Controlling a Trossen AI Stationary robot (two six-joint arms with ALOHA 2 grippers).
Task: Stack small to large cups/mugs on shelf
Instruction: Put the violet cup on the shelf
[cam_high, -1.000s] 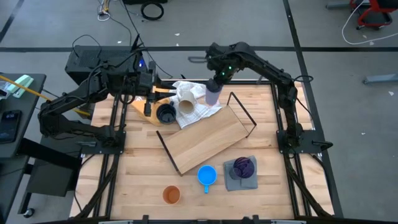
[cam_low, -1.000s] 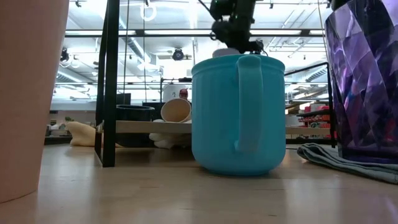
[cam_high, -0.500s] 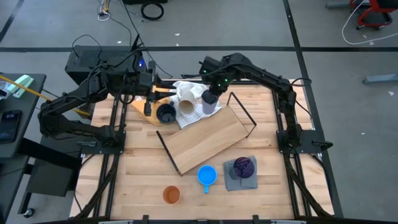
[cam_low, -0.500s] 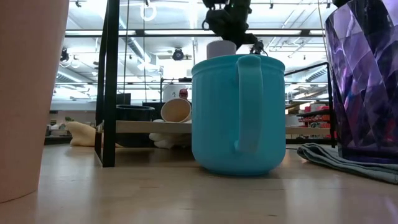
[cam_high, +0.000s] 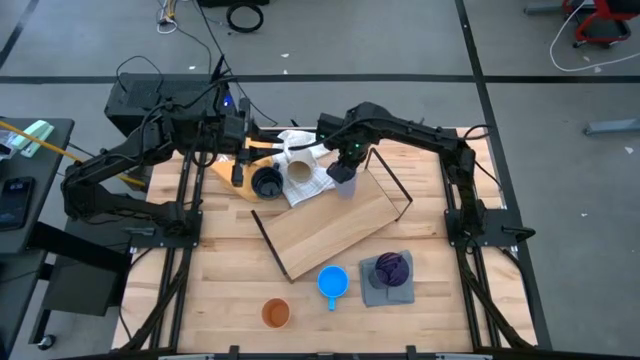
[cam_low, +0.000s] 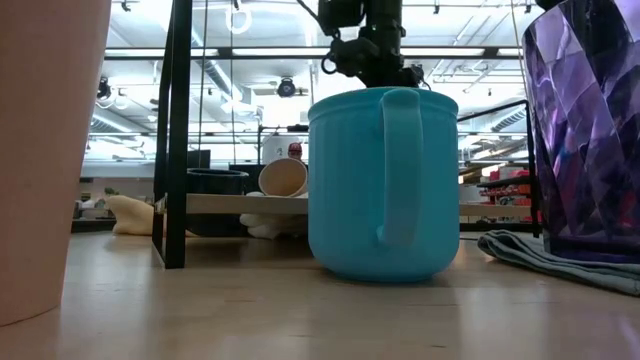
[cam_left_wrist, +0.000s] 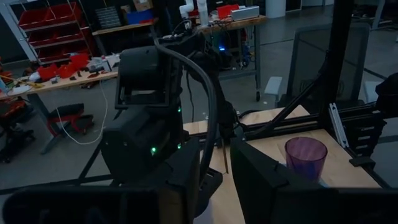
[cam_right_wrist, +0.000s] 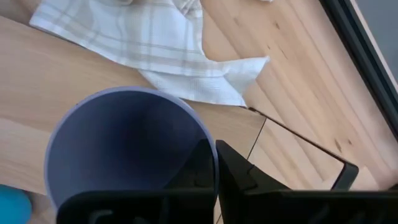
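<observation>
Lowered since before, right hand (cam_high: 343, 172) pinching lavender cup (cam_high: 344, 181) rim, over shelf (cam_high: 330, 223) back edge.

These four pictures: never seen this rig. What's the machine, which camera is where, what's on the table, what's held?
Two dark robot arms work at a slatted wooden table. One camera looks straight down, one sits at table height, and one rides on each wrist. The right tool pinches the rim of a lavender cup over the far edge of the shelf, a light board with a black wire frame. The left tool waits by the navy mug. A beige cup lies on a white cloth. Nearer: a blue mug, an orange cup and a purple cup on a grey cloth.
</observation>
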